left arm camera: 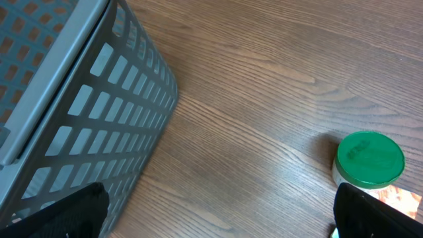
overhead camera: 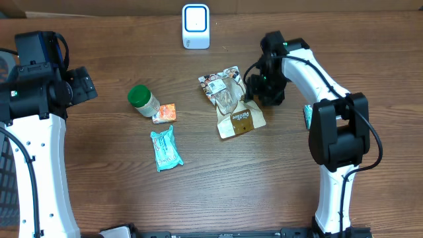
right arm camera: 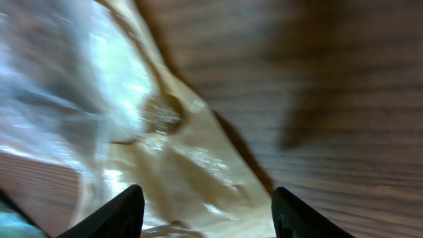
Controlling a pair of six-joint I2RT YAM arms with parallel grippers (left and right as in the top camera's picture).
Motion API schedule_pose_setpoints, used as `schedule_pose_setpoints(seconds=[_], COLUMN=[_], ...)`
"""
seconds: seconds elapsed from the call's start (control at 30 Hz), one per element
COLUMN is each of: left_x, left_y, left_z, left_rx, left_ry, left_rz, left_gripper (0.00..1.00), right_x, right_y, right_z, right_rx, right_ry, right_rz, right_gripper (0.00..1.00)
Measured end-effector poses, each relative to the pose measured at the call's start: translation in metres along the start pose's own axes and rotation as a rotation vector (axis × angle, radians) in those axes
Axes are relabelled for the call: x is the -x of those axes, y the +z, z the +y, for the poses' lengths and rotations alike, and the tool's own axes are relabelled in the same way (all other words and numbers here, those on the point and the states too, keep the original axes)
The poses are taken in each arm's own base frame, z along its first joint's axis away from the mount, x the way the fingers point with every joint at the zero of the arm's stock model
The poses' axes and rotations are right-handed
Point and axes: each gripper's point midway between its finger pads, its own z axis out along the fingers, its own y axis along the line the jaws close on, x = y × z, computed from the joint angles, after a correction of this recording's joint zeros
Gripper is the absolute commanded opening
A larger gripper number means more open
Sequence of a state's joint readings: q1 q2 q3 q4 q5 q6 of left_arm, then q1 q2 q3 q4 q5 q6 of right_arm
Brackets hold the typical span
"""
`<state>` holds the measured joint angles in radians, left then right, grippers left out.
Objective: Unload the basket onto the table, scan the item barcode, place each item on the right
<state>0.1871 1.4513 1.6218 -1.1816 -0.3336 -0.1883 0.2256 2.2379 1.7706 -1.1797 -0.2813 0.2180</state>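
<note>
Closest to the lens, in the right wrist view, the right gripper (right arm camera: 208, 211) shows its two dark fingers (right arm camera: 122, 215) at the bottom edge. They stand apart with nothing pinched between them, so the gripper is open. Just past them lies the snack bag (right arm camera: 152, 132), blurred, its crinkled clear and tan film filling the left half of the view. The bare wood of the table (right arm camera: 344, 99) shows on the right.

Only the overhead view gives the layout. The bag lies flat right of the table's middle, its clear end toward the far side and its brown end toward the near edge. The right gripper hangs at the bag's right edge, and from above I cannot tell whether it touches the film. The white scanner (overhead camera: 195, 25) stands at the far edge, well apart from the bag. A green-lidded jar (overhead camera: 142, 100) sits left of the bag with an orange packet (overhead camera: 164, 113) just beside it. A teal packet (overhead camera: 165, 149) lies nearer the front edge.

The left wrist view shows the left gripper (left arm camera: 218, 215) wide open over bare wood, its fingertips in the two bottom corners. It also shows a grey lattice basket (left arm camera: 79, 112) at close range, which the overhead catches only as a sliver at its left edge. The jar's lid appears at the right of that view.
</note>
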Motion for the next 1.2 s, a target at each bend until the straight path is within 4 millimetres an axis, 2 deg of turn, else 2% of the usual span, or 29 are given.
schedule_pose_setpoints(seconds=[0.13, 0.3, 0.37, 0.4, 0.43, 0.47, 0.5, 0.53, 0.6, 0.73, 0.8, 0.93, 1.07, 1.2], left_x=[0.002, 0.003, 0.0, -0.002, -0.003, -0.004, -0.003, -0.004, -0.011, -0.046, -0.072, -0.13, -0.169, -0.197], left_y=[0.0, -0.003, -0.007, -0.01, -0.013, -0.018, -0.024, -0.028, -0.033, -0.027, -0.018, -0.003, 0.01, 0.034], left_z=[-0.003, -0.033, -0.05, -0.058, -0.066, -0.077, -0.092, -0.104, -0.136, -0.212, -0.257, -0.328, -0.372, -0.389], left_rx=[-0.017, -0.189, -0.29, -0.339, -0.392, -0.458, -0.54, -0.602, -0.721, -0.891, -0.958, -1.023, -1.036, -0.999], left_ry=[-0.004, -0.023, -0.027, -0.025, -0.025, -0.024, -0.016, -0.001, 0.043, 0.135, 0.181, 0.249, 0.251, 0.22], left_rz=[-0.006, 0.0, 0.021, 0.03, 0.041, 0.047, 0.046, 0.047, 0.064, 0.152, 0.206, 0.333, 0.422, 0.511], left_gripper=[0.99, 0.99, 0.86, 0.82, 0.65, 0.36, 0.14, 0.04, 0.04, 0.04, 0.04, 0.04, 0.04, 0.04], right_x=[0.006, 0.021, 0.023, 0.024, 0.025, 0.025, 0.025, 0.026, 0.026, 0.026, 0.026, 0.025, 0.022, 0.021], right_y=[-0.001, -0.012, -0.014, -0.015, -0.015, -0.015, -0.015, -0.015, -0.015, -0.015, -0.015, -0.015, -0.015, -0.015], right_z=[-0.014, -0.023, -0.026, -0.027, -0.026, -0.025, -0.024, -0.022, -0.02, -0.018, -0.018, -0.018, -0.019, -0.019], right_rx=[0.049, 0.151, 0.173, 0.18, 0.184, 0.19, 0.195, 0.2, 0.206, 0.211, 0.212, 0.212, 0.21, 0.209], right_ry=[0.011, 0.017, 0.022, 0.021, 0.02, 0.016, 0.01, 0.006, 0.0, -0.007, -0.007, -0.006, -0.002, 0.0], right_rz=[-0.007, -0.045, -0.052, -0.055, -0.055, -0.057, -0.059, -0.06, -0.062, -0.062, -0.061, -0.056, -0.046, -0.041], right_gripper=[0.63, 0.63, 0.63, 0.63, 0.63, 0.64, 0.64, 0.64, 0.65, 0.66, 0.66, 0.66, 0.66, 0.66])
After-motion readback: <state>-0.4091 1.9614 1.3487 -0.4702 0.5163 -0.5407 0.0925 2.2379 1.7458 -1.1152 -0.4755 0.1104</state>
